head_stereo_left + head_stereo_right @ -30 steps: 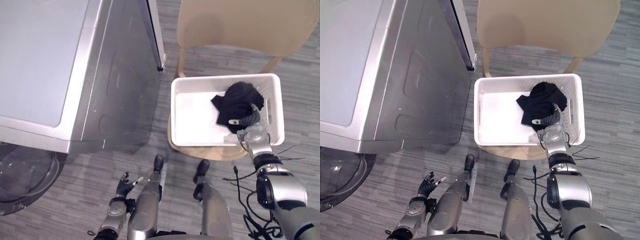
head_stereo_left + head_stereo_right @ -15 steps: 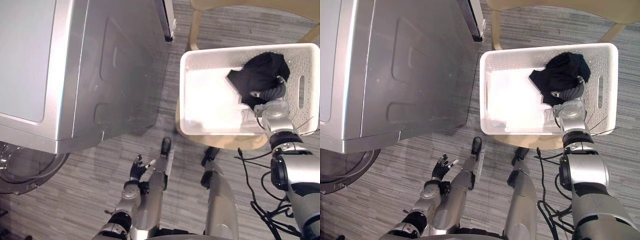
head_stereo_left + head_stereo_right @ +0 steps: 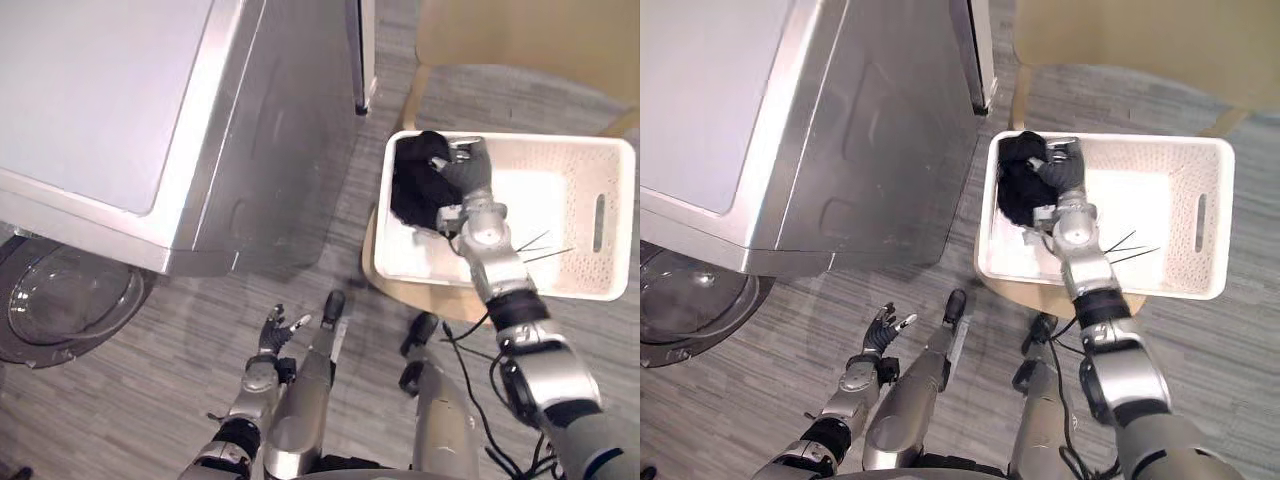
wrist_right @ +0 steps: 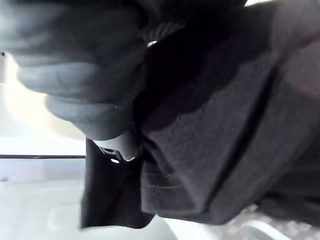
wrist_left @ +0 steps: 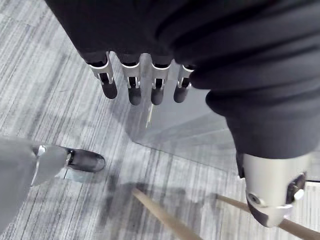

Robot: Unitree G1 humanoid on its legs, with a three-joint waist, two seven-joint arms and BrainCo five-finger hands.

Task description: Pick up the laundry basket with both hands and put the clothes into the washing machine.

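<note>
- Logged 1 white perforated laundry basket (image 3: 515, 138), seated on the seat of a beige wooden chair (image 3: 420, 298) just beside the side panel of the washing machine (image 3: 120, 100).
- Found 1 black garment (image 3: 415, 185) bunched inside the basket at the end nearest the machine, heaped up against the rim.
- Recorded the right hand (image 3: 463, 176) reaching over the basket from its near side, fingers curled and clamped on the black garment. Saw the same dark cloth pressed close against that hand in the right wrist view.
- Recorded the left hand (image 3: 275, 330) low over the grey plank floor (image 3: 150, 400), well apart from the basket. Fingers (image 5: 131, 89) straight, thumb set apart, nothing held.
- Listed the silver machine's round glass door (image 3: 60, 305) as swung open at the front.
- Listed 1 beige chair (image 3: 530, 40) under the basket, its backrest on the far side.
</note>
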